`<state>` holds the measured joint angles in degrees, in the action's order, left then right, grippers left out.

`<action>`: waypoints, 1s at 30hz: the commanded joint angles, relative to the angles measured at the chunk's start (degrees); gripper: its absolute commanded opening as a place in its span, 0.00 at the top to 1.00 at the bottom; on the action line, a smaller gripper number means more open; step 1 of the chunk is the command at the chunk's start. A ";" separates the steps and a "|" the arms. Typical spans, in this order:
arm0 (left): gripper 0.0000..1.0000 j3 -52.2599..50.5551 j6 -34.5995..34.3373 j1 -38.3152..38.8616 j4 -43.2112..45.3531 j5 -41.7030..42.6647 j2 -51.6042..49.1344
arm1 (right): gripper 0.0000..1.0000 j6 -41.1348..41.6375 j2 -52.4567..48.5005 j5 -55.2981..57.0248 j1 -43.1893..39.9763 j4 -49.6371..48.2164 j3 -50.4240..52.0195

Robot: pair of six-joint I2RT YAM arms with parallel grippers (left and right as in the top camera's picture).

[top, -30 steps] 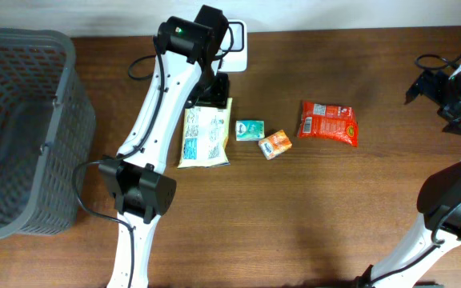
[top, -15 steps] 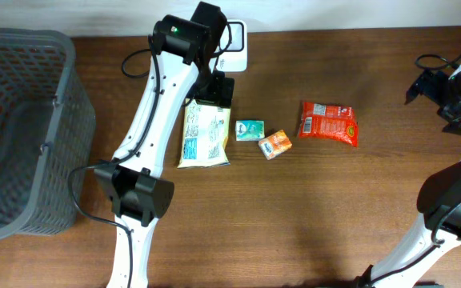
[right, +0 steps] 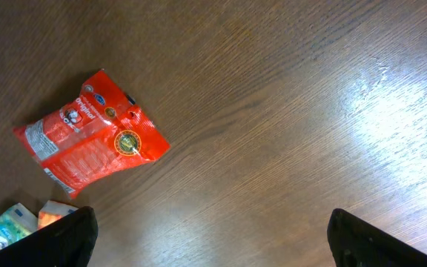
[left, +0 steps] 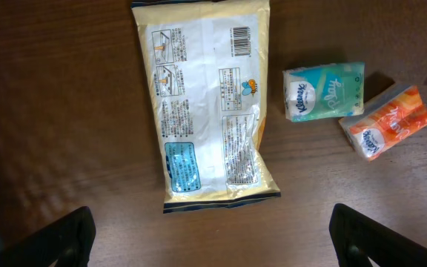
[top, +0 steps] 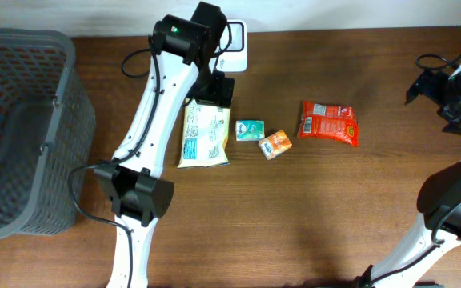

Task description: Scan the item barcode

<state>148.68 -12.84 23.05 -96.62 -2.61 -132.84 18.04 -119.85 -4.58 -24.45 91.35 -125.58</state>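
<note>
Left tool [left: 213, 239]: jaws spread wide, empty, hovering over yellow pouch [left: 210, 104]. Pouch flat on desk [left: 65, 148], below and just ahead of tool, printed back up, so barcode [left: 241, 41] at its far end likely readable. Right tool [right: 210, 237]: likewise wide, empty, well clear; red packet [right: 91, 141] ahead-left of it.
</note>
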 commanded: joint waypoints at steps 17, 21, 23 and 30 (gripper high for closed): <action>0.01 -10.49 -9.01 -0.35 6.78 -8.15 1.81 | 0.02 0.46 0.24 -0.31 0.04 0.13 -0.07; 0.01 -14.36 -9.01 -0.37 6.84 -8.22 1.81 | 0.01 0.48 0.24 0.00 0.04 0.15 -0.07; 0.01 -14.82 -9.03 -0.37 7.56 -8.22 1.81 | 0.01 0.48 0.24 -4.33 0.04 0.17 -0.07; 0.01 -14.84 -9.03 -0.90 8.41 -8.20 1.73 | 0.01 0.22 0.17 -11.23 2.03 -3.19 1.66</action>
<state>134.13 -20.86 22.90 -88.44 -9.96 -132.57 18.06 -119.85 -13.52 -24.27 88.97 -125.36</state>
